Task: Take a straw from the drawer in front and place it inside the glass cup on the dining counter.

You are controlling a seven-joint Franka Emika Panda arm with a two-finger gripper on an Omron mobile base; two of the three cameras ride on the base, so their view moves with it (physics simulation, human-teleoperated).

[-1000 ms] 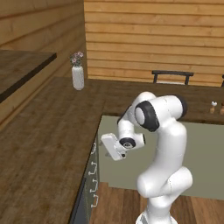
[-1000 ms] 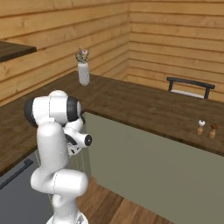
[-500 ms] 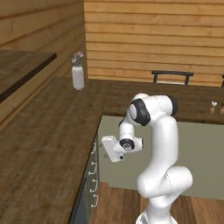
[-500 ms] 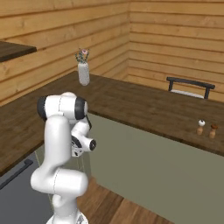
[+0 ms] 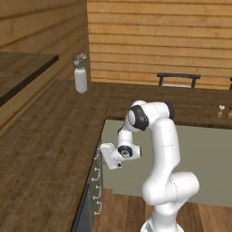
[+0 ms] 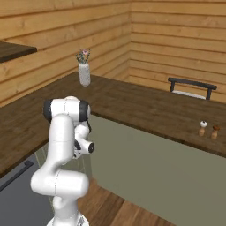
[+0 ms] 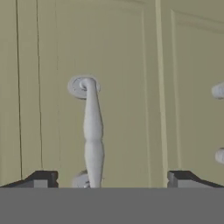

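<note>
Arm (image 5: pixel 158 149): white, dark joints, folded low over the corner of the counter base; wrist turned down toward the cabinet fronts at the left of the left base view.

Gripper (image 7: pixel 109 180): jaws spread wide, holding nothing; two dark fingertips (image 7: pixel 41 178) rise at the bottom of the hand view, well apart, one to each side of a handle. In the left base view the hand (image 5: pixel 111 155) sits just beside the upper cabinet front.

Handle (image 7: pixel 92 131): pale, slim, turned bar on round mounts, standing off a sage-green panelled front (image 7: pixel 122 52); it lies between the fingertips, untouched by either. Ends of a second handle (image 7: pixel 218 91) show at the right edge of the hand view.

Drawer fronts (image 5: pixel 96 183): a stacked row with small pale handles below the counter edge, all closed as far as can be told.

Straw: I cannot tell where it is.

Counter (image 6: pixel 145 110): long, dark-brown planks, sage-green base (image 6: pixel 159 167).

Vase (image 5: pixel 80 78): white, with flowers, upright at the far left end of the counter.

Shakers (image 6: pixel 208 129): two small ones, side by side, on the counter's right part.

Chair (image 6: pixel 192 87): dark back beyond the counter
</note>
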